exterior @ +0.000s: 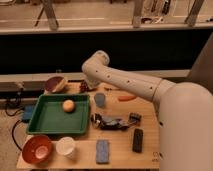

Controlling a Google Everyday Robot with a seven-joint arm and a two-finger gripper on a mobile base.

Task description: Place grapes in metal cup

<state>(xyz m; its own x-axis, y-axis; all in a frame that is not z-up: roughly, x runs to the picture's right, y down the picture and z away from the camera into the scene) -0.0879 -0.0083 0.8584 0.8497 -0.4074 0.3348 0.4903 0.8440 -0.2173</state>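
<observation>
Gripper [89, 83] at grapes [83, 88], metal cup [100, 99] just beside green tray [50, 119]

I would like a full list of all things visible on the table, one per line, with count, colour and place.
table: 1, light wood, centre
tray: 1, green, left on the table
round fruit: 1, orange, in the tray
metal cup: 1, grey-blue, right of the tray
grapes: 1 bunch, dark, far edge, partly hidden
dark bowl: 1, dark red, far left corner
orange-red bowl: 1, near left corner
white cup: 1, beside the orange-red bowl
sponge: 1, blue, near edge
block: 1, black, right of the sponge
packet: 1, dark, crumpled, centre
long item: 1, orange, right of the metal cup
arm: 1, white, from the right
end effector: 1, high by the grapes
</observation>
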